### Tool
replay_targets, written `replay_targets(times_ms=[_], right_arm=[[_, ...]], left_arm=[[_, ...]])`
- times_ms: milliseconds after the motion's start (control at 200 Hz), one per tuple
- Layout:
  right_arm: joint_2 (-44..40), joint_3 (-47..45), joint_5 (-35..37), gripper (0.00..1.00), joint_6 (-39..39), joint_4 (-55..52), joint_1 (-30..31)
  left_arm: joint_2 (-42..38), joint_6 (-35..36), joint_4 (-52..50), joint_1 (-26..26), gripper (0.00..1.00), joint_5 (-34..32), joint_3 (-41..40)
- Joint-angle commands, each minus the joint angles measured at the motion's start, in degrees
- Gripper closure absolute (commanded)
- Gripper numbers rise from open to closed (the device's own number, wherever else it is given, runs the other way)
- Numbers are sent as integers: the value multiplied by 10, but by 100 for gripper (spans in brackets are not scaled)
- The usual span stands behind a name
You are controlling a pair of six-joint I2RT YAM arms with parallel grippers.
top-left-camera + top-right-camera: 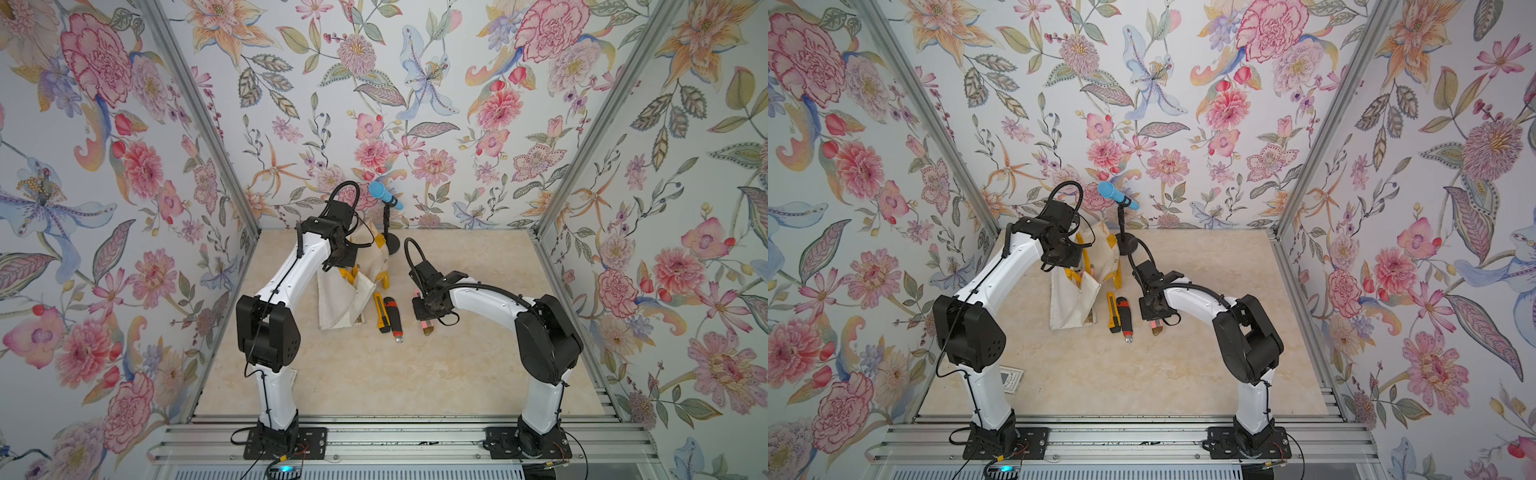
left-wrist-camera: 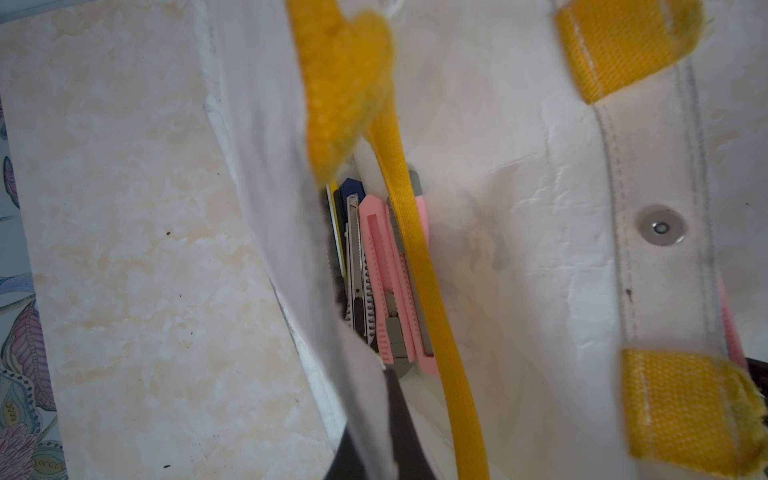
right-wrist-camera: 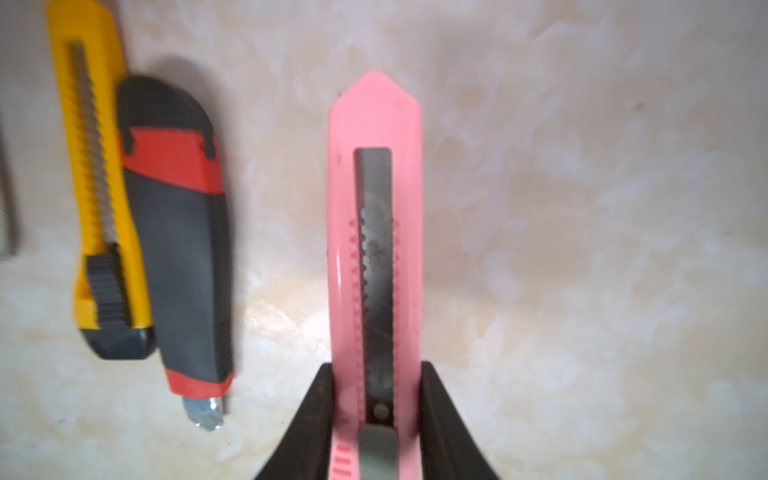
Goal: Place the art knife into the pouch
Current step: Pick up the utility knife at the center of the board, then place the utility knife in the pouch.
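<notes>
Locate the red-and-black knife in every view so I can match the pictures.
In a top view: the red-and-black knife lies centre, just right of the yellow knife.
In a top view: same spot.
Left wrist: not in it.
Right wrist: between yellow knife and pink knife, at.
Shared landmark: yellow knife.

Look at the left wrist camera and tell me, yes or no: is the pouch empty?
No: several knives, one of them pink, lie inside the open pouch.
</notes>
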Motion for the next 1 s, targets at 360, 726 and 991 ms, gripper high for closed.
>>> replay_targets(times_ms=[360,726,991], right_arm=[[68,353,-61,71,-12,16,-37],[219,502,-146,71,15,16,13],[292,531,-202,70,31,16,28]], left_arm=[[3,6,5,-19,100,-1,24],[-27,-12,26,-31,100,-4,-9],[-36,-16,43,-31,100,-4,-22]])
